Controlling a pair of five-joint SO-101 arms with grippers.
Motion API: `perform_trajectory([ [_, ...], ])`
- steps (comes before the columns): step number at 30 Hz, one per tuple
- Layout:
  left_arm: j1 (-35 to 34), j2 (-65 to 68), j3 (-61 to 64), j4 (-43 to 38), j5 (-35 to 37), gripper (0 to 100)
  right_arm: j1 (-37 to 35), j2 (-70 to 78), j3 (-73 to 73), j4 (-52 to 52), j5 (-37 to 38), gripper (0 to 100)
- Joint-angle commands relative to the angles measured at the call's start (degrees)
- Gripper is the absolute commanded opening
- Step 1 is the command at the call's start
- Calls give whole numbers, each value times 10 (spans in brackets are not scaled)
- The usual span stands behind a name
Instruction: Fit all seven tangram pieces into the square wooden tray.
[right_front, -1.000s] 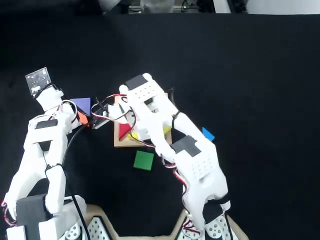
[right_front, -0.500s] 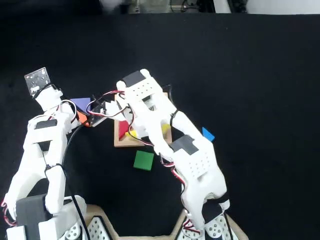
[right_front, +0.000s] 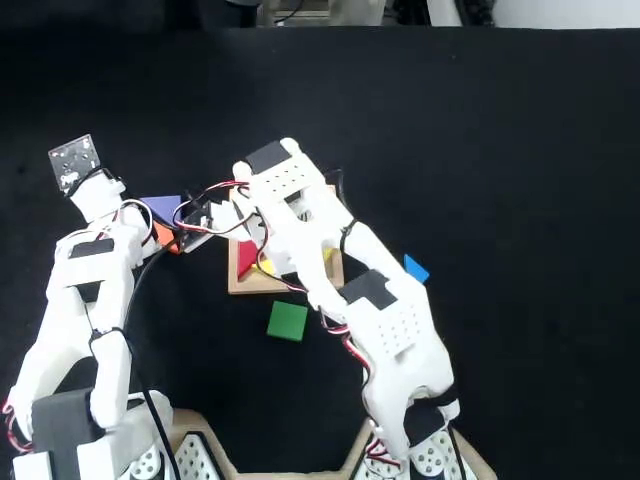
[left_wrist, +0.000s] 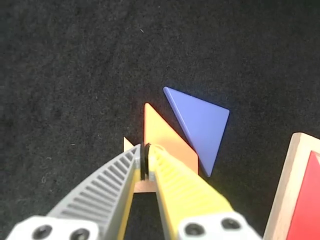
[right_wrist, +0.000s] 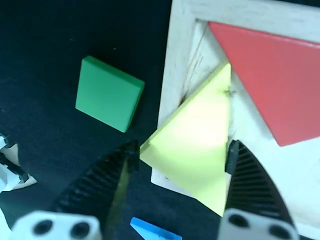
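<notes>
The square wooden tray (right_front: 240, 286) lies mid-table with a red triangle (right_wrist: 275, 85) inside it. My right gripper (right_wrist: 182, 150) is over the tray's corner (right_wrist: 175, 60) and closing on a yellow triangle (right_wrist: 195, 140), which sits tilted across the rim. My left gripper (left_wrist: 145, 152) is shut, its tips pressed on top of a flat orange parallelogram (left_wrist: 165, 131) left of the tray. A blue-violet triangle (left_wrist: 200, 122) lies right beside the orange one, also on the cloth (right_front: 163, 210). A green square (right_front: 287, 321) rests just in front of the tray. A small blue piece (right_front: 416, 268) lies to the tray's right.
The table is covered in black cloth, with wide open room at the back and right. Both arm bases stand at the front edge. The right arm's body (right_front: 330, 260) covers most of the tray from above.
The right arm has shifted slightly over the tray and is still moving. The left arm has not moved.
</notes>
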Motion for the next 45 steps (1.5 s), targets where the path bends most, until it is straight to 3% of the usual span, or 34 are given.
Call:
perform_trajectory([
  [1, 9, -3, -9, -11, -7, 51, 20, -43, -45, 20, -8, 257],
  [10, 9, -3, -10, -11, -7, 51, 84, -177, -99, 21, -13, 253],
  [12, 9, -3, -10, -11, -7, 51, 91, -218, -80, 22, -43, 232],
  [18, 9, -3, -9, -11, -7, 51, 93, -352, 78, -10, -54, 12],
  [25, 9, -3, -8, -11, -7, 48, 113, -416, 287, -147, -67, 11],
  [28, 9, -3, -8, -11, -7, 51, 148, -445, 349, -238, -150, 11],
  [31, 8, -3, -10, -11, -4, 53, 195, -485, 403, -330, -280, 11],
  [34, 14, -3, -7, -23, -2, 113, 229, -526, 479, -432, -433, 11],
  [36, 21, -3, 7, -40, -2, 156, 250, -553, 533, -498, -495, 11],
  [40, 29, -8, 12, -31, -17, 171, 283, -575, 635, -617, -544, 11],
  [43, 44, -10, -13, 31, -81, 170, 325, -575, 680, -693, -549, 11],
  [45, 42, -10, -45, 85, -84, 167, 367, -575, 698, -743, -564, 11],
])
